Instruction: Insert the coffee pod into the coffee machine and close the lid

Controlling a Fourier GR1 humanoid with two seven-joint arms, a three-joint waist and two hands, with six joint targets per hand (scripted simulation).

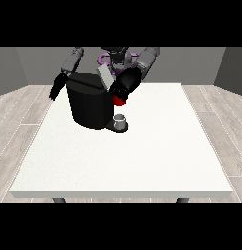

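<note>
The black coffee machine (90, 105) stands on the table's far left part. Its grey lid (105, 76) is tilted up above the top. The hand at the view's right (124, 85) hovers at the machine's upper front corner, just right of the lid. A red thing at the machine (120, 101) shows right below this hand. A small grey thing (121, 119) stands on the machine's base at the front. The hand at the view's left (56, 88) hangs beside the machine's left side, fingers straight and pointing down, holding nothing.
The white table (142, 156) stretches wide toward the camera and to the right of the machine. Its left edge lies close under the hand at the view's left. The robot's torso (115, 56) stands behind the machine.
</note>
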